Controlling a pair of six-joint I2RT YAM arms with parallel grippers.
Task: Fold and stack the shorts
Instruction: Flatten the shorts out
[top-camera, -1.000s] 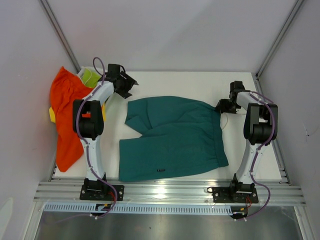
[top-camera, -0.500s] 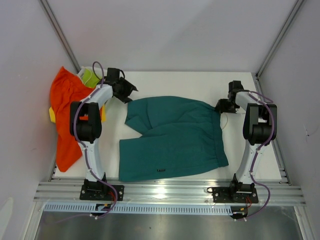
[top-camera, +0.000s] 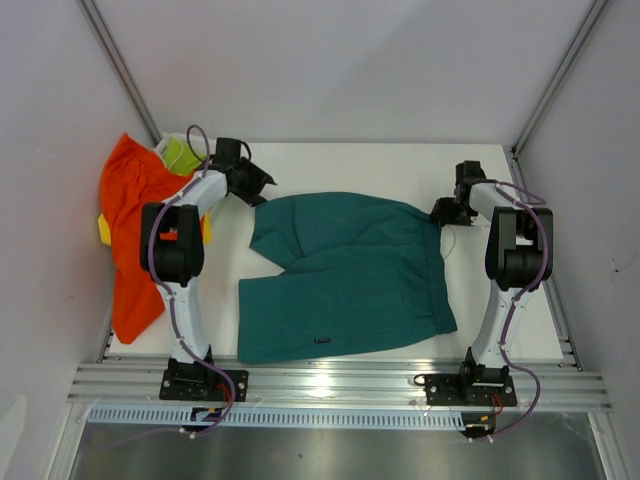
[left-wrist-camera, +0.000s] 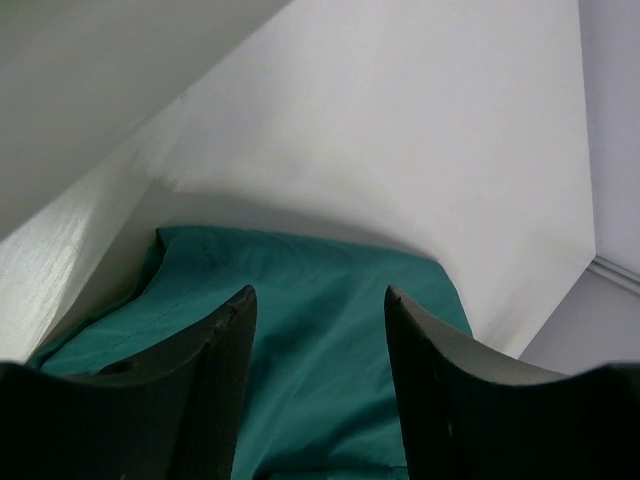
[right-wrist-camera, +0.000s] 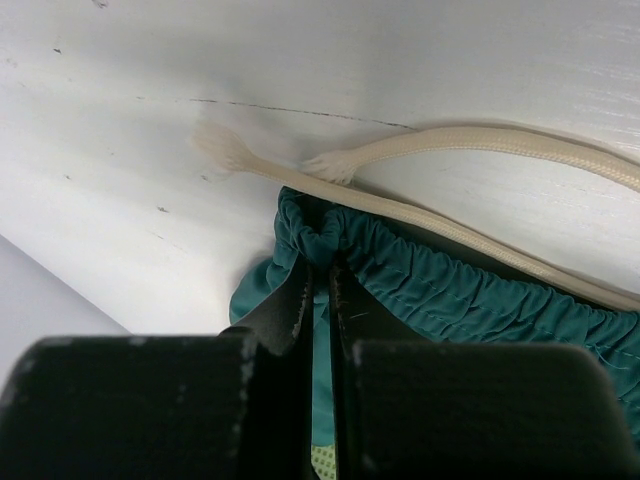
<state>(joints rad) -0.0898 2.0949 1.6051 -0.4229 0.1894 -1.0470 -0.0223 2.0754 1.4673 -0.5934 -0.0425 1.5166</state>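
The teal shorts (top-camera: 345, 275) lie spread flat on the white table, waistband to the right, legs to the left. My right gripper (top-camera: 441, 212) is shut on the far corner of the teal waistband (right-wrist-camera: 420, 290), with the white drawstring (right-wrist-camera: 480, 140) lying loose beyond it. My left gripper (top-camera: 262, 185) is open just above the far left leg corner of the teal shorts (left-wrist-camera: 320, 330), not touching it. The orange shorts (top-camera: 130, 230) lie crumpled at the table's left edge.
A lime-green pair (top-camera: 182, 152) and a yellow pair (top-camera: 103, 228) peek out by the orange heap. White walls close in the table at the back and both sides. The metal rail (top-camera: 330, 385) with the arm bases runs along the near edge.
My left gripper has shifted slightly toward the teal leg corner. The right gripper and the shorts have barely moved.
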